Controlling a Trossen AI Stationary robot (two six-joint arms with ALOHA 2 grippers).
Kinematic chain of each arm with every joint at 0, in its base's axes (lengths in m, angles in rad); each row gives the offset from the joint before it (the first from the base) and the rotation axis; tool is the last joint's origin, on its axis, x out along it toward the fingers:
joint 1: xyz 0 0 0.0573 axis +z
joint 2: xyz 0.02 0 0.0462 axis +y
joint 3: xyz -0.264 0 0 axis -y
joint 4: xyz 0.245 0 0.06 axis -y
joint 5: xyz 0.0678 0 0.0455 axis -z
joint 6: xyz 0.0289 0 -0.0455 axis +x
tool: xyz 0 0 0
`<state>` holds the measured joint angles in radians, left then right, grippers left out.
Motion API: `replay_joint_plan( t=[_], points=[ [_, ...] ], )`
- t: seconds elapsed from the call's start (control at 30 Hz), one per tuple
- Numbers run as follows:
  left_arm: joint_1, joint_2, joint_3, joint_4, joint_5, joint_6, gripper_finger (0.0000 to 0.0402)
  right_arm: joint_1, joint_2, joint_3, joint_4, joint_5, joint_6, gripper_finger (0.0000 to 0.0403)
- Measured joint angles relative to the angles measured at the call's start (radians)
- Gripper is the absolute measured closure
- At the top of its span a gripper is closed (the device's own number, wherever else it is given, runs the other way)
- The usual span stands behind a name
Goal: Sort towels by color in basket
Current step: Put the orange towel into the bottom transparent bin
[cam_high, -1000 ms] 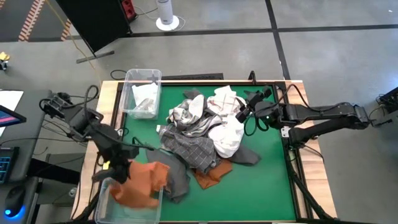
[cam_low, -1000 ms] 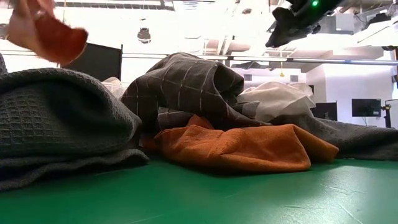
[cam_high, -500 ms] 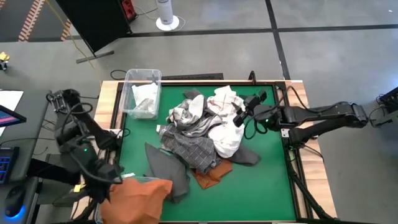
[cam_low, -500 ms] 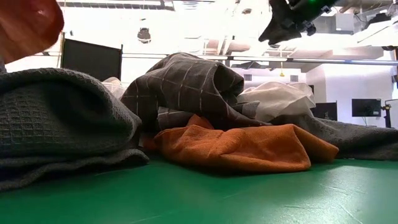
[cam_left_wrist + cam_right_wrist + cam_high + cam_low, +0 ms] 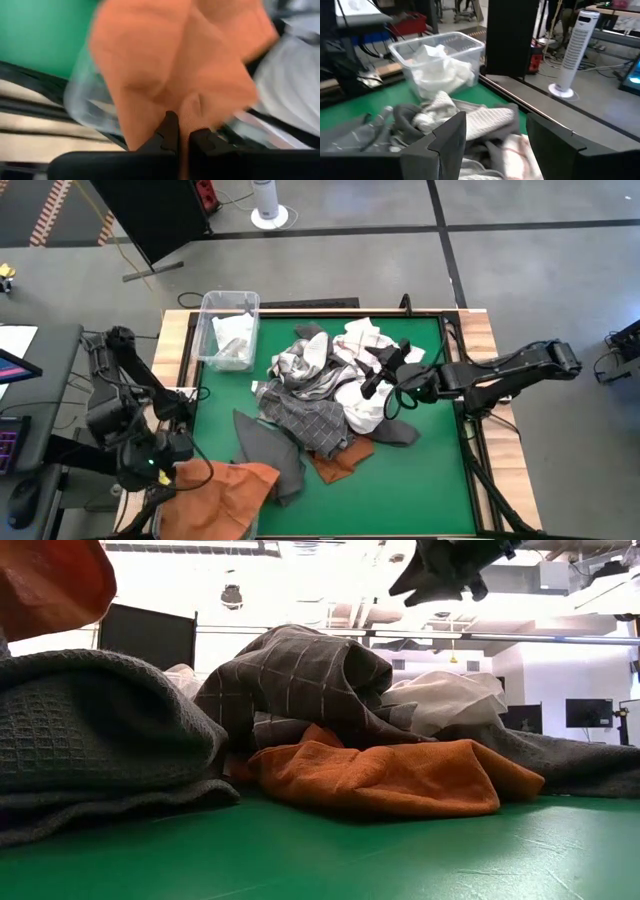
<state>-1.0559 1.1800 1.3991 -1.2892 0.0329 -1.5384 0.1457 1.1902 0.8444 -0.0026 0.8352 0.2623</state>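
The left hand point(image 5: 182, 137) pinches a rust-orange soft towel point(image 5: 225, 495) over the green surface's point(image 5: 430, 480) near-left corner; the right hand point(image 5: 375, 375), fingers spread, hovers above the mixed towel pile point(image 5: 325, 395).

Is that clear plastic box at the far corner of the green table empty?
No. The clear plastic box already holds crumpled white cloth, visible through its walls in the right wrist view too.

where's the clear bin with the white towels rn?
High view: the clear bin sits at the green mat's far-left corner, white towels inside, just left of the mixed towel pile.
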Motion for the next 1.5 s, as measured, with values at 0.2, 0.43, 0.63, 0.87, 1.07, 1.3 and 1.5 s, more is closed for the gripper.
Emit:
replay_joint_plan(
  t=[0.2,0.43,0.63,0.87,1.07,1.3,1.5],
  points=[
    [0.032,0.073,0.000,-0.081,-0.114,0.183,0.0401,0.012,0.023,0.001,0.056,0.000,0.000,0.0168],
    [0.021,0.238,0.000,-0.080,-0.133,0.712,0.0401,0.025,0.039,0.001,0.068,0.000,0.026,0.0168],
    [0.034,0.346,0.000,-0.082,-0.131,0.909,0.0402,0.027,0.043,0.001,0.072,0.000,0.037,0.0168],
    [0.076,0.367,0.000,-0.091,-0.143,1.027,0.0370,0.046,0.043,0.001,0.070,0.000,0.036,0.0168],
    [0.073,0.367,0.000,-0.090,-0.152,1.257,0.0274,0.057,0.043,0.001,0.070,0.000,0.037,0.0168],
    [0.070,0.368,0.051,-0.196,-0.191,1.447,0.0204,0.064,0.043,0.000,0.068,0.000,0.051,0.0168],
    [0.070,0.367,0.189,-0.235,-0.236,1.487,0.0199,0.064,0.042,0.000,0.068,0.000,0.052,0.0168]
  ],
)
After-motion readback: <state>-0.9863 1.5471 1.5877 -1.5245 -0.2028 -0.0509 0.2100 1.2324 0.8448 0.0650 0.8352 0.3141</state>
